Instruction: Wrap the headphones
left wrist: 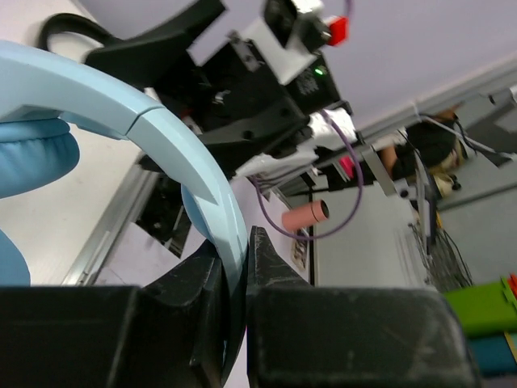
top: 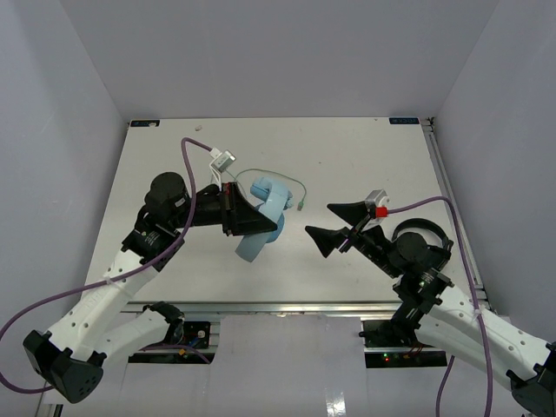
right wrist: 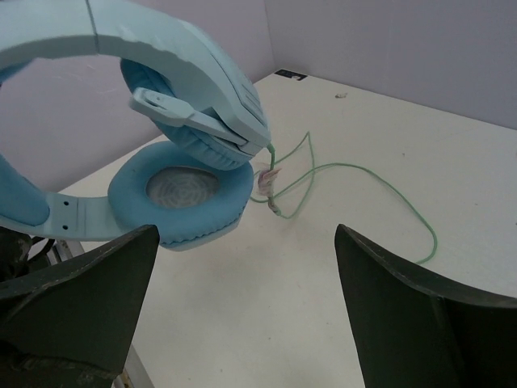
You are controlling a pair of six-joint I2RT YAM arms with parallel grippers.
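The light blue headphones (top: 263, 217) are held up off the table left of centre. My left gripper (top: 234, 211) is shut on the headband (left wrist: 202, 186), which runs between its jaws in the left wrist view. The pale green cable (top: 282, 176) loops behind the earcups and ends at a plug (top: 300, 206) on the table. My right gripper (top: 337, 224) is open and empty, a short way right of the headphones. In the right wrist view the earcups (right wrist: 190, 190) hang ahead to the left and the cable (right wrist: 363, 174) trails across the table.
Black headphones (top: 426, 236) lie behind my right wrist near the table's right edge. The table (top: 365, 156) is white, with purple-grey walls on three sides and a metal rail along its near edge (top: 304, 306).
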